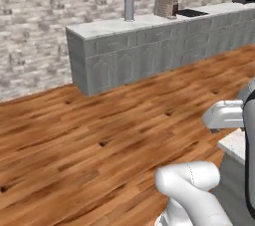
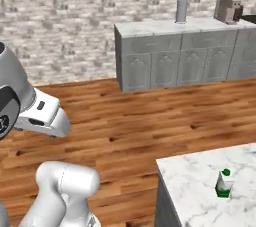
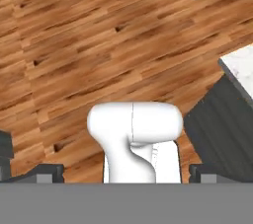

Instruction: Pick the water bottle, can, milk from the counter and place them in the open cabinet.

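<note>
The marble counter is seen nearest, at the lower right of the right base view, with the small green milk standing upright on it, set in from the slab's edges and apart from anything else. A corner of the same white slab is caught in the hand view, above a dark grey side panel. The gripper is held over bare wood floor, its finger tips spread wide at the frame's bottom, nothing gripped or touched. Farther off, a grey run of arched-panel cabinets is set against a stone wall, topped by a grey canister and a boxy brown appliance.
</note>
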